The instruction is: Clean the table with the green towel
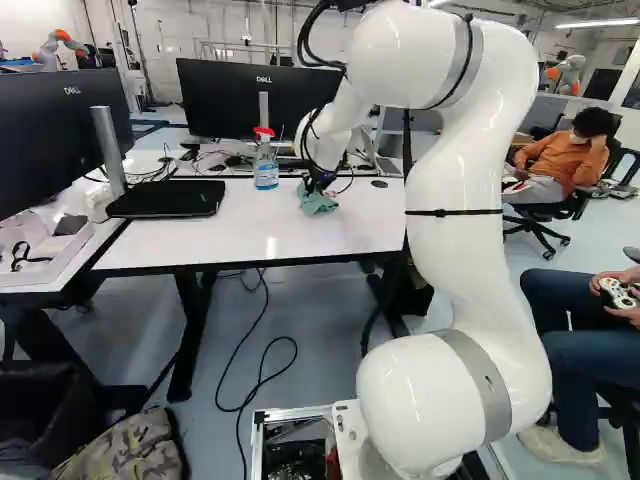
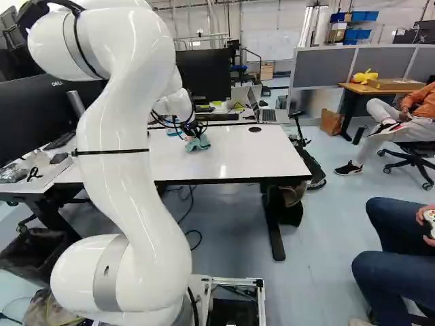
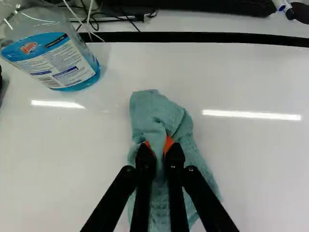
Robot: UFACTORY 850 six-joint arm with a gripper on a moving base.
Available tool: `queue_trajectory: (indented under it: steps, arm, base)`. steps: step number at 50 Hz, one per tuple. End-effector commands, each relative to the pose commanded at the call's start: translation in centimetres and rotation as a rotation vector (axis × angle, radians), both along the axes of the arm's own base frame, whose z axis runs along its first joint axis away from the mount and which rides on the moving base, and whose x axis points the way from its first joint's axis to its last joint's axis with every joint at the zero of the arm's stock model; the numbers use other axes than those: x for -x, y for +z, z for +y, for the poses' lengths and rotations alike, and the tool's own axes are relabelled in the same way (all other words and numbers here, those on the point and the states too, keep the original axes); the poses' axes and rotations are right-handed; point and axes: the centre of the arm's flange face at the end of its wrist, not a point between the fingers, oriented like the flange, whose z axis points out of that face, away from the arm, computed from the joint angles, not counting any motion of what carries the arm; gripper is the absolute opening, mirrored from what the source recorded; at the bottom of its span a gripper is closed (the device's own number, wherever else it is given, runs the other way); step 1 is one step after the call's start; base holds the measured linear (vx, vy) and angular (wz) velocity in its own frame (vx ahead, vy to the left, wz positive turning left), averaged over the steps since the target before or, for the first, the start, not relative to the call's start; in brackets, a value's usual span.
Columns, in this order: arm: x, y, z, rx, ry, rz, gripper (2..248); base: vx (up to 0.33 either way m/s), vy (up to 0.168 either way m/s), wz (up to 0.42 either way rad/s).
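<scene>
My jaws pinch the green towel [image 3: 153,118]; I should press lightly, sweeping toward the near edge of the desk [image 1: 220,240], skirting the spray bottle [image 1: 266,168].

green towel [image 3: 157,111] | bunched, creased | pinched upright in tool [image 1: 318,187] | skirts spread on glossy white table [image 1: 250,228]

Arches a tall white arm [image 1: 455,250] from the base joint [image 1: 410,405] and reaches ahead, pointing a black gripper [image 1: 316,188] downward with orange-padded fingers [image 3: 175,157] pinched close together.
</scene>
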Motion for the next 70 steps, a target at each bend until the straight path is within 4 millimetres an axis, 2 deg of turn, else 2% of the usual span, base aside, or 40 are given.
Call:
queue_trajectory:
  steps: [18, 30, 56, 70]
  arm:
    - [-1.1, -0.1, -3.0, 0.0, -0.048, -0.007, 37]
    - [-3.0, -0.3, -3.6, -0.001, -0.057, -0.023, 37]
    - [-7.5, -0.8, -2.0, -0.005, -0.037, -0.065, 37]
    - [-8.2, -0.9, 0.3, -0.006, -0.006, -0.074, 37]
  base:
    - [0.0, 0.0, 0.0]
    - [0.0, 0.0, 0.0]
    - [0.0, 0.0, 0.0]
    - [0.0, 0.0, 0.0]
